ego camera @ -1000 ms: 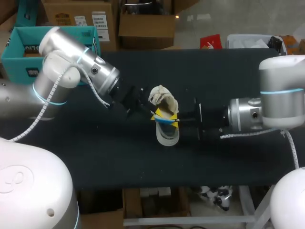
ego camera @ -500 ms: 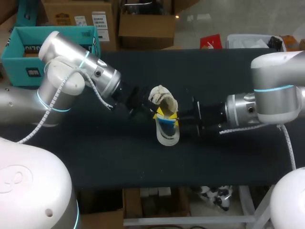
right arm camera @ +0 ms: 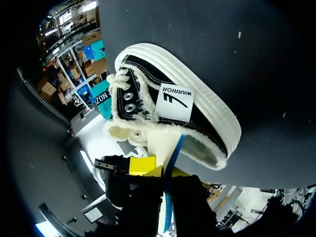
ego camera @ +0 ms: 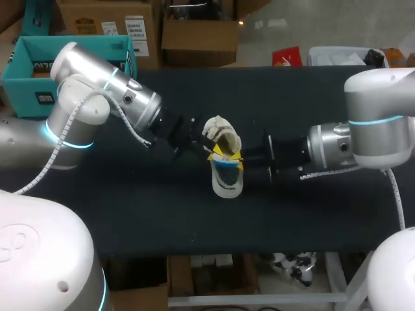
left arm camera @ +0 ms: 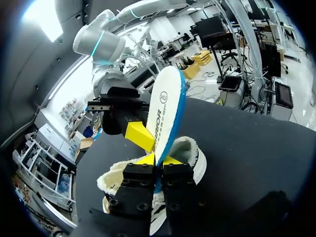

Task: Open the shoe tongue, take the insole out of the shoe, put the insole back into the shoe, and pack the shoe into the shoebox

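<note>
shoe [ego camera: 227, 183] mid-frame on black table [ego camera: 130, 207], heel toward bottom edge, fleecy opening toward top. insole [left arm camera: 165, 108] stands upright out of the opening, blue edge showing. L gripper [left arm camera: 159, 159] pinches insole's lower end, one finger each side. R gripper [right arm camera: 162, 170] comes in from opposite side, also clamped on insole edge. teal box [ego camera: 19, 91] upper left, past table edge.
</note>
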Controlling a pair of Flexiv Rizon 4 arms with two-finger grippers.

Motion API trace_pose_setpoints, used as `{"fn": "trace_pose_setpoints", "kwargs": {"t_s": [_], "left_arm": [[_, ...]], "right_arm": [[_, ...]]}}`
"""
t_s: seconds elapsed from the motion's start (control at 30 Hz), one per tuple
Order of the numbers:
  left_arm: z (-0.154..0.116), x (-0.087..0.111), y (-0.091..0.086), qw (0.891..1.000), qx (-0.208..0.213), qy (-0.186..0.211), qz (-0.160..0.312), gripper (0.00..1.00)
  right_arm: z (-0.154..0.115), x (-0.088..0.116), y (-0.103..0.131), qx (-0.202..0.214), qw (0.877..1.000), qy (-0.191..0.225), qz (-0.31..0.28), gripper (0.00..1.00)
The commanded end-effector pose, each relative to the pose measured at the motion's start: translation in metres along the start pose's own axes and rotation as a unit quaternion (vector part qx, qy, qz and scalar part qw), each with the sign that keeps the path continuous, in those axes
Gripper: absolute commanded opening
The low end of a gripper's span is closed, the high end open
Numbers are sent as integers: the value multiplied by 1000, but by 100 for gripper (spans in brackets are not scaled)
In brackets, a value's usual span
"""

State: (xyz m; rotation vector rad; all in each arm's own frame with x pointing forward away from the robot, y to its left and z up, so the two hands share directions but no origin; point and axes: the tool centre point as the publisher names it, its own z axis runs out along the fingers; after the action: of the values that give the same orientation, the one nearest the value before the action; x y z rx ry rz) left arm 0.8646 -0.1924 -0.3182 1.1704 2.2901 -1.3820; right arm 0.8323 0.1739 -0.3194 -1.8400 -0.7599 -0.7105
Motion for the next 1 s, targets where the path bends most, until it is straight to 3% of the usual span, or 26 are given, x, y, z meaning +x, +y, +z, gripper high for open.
{"fn": "trace_pose_setpoints", "kwargs": {"t_s": [0.03,0.2,0.33,0.4,0.47,0.5,0.63,0.83,1.0], "left_arm": [[11,-1,-16,1000,-12,-6,6,0],[15,-1,-15,1000,-26,-8,11,4],[15,1,-18,999,-29,-6,14,19],[14,2,-18,999,-30,-2,14,41],[13,3,-16,999,-34,-1,9,74],[12,4,-14,999,-36,-2,6,76],[8,5,-7,999,-40,-7,-6,62],[-2,6,-2,998,-50,-23,-21,62],[-4,7,2,998,-53,-29,-28,45]], "right_arm": [[-2,9,-16,-36,999,-15,-11,0],[0,3,-7,-35,999,-24,-31,0],[2,3,-4,-30,998,-27,-46,0],[3,4,-3,-27,998,-31,-51,0],[5,4,0,-23,998,-33,-53,0],[5,3,2,-19,998,-32,-54,0],[6,0,8,-12,998,-34,-52,0],[2,0,1,-19,997,-50,-60,0],[-2,0,-5,-28,996,-57,-63,0]]}}
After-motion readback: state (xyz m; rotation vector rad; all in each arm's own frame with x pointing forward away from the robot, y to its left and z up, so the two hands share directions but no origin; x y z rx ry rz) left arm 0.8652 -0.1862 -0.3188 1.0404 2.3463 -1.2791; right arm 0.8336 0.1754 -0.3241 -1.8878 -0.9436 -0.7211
